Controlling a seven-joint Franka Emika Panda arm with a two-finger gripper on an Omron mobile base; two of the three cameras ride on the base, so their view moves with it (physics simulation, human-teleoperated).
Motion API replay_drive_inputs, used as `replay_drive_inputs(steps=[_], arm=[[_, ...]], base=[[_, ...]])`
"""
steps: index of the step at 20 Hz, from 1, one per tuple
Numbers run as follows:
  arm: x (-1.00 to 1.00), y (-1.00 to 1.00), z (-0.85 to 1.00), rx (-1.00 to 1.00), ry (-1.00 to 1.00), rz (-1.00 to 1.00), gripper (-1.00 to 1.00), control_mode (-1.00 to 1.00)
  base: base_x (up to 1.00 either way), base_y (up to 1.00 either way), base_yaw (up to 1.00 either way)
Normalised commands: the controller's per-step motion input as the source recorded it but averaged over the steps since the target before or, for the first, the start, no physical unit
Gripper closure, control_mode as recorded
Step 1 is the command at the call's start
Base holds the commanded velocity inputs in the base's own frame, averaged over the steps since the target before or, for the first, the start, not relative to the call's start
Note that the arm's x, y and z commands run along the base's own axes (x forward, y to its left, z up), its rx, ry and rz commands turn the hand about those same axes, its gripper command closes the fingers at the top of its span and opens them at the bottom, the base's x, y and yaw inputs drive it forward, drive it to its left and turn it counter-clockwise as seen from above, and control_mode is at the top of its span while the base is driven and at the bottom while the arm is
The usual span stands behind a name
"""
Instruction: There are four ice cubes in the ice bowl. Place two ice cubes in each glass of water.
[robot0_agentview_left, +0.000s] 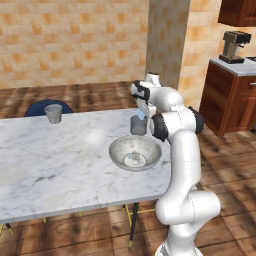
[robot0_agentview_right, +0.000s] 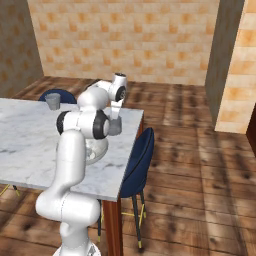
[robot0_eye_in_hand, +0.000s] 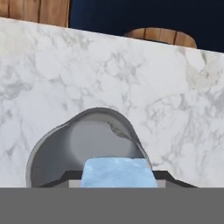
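My gripper (robot0_agentview_left: 142, 114) hangs just above the nearer glass of water (robot0_agentview_left: 138, 126), shut on a pale blue ice cube (robot0_agentview_left: 142, 116). In the hand view that ice cube (robot0_eye_in_hand: 118, 172) sits between the dark fingertips (robot0_eye_in_hand: 65, 177), right over the open mouth of the glass of water (robot0_eye_in_hand: 83, 142). The silvery ice bowl (robot0_agentview_left: 120, 145) stands in front of this glass, near the table's right end, with pale ice cubes (robot0_agentview_left: 134, 160) on its bottom. A second glass of water (robot0_agentview_left: 53, 113) stands at the table's far left edge, also seen from the other side (robot0_agentview_right: 52, 101).
The marble table (robot0_agentview_left: 45, 165) ends just right of the bowl. One blue chair (robot0_agentview_right: 137, 160) stands at that end, another (robot0_agentview_left: 47, 106) behind the far glass. A wooden counter with a coffee machine (robot0_agentview_left: 234, 46) stands at the back right.
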Motion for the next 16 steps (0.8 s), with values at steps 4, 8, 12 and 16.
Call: replay_drive_inputs(steps=[4, 8, 12, 16], arm=[[0.29, 0.00, -0.20, -0.04, 0.12, 0.06, 1.00, -1.00], [0.17, 0.00, -0.13, -0.01, 0.09, 0.06, 1.00, -1.00], [0.04, 0.00, -0.22, -0.04, 0.07, 0.06, 1.00, -1.00], [0.11, 0.00, -0.24, 0.00, -0.02, 0.04, 1.00, -1.00]], base=[[0.00, 0.00, 0.00], [0.00, 0.00, 0.00], [0.00, 0.00, 0.00], [0.00, 0.00, 0.00]])
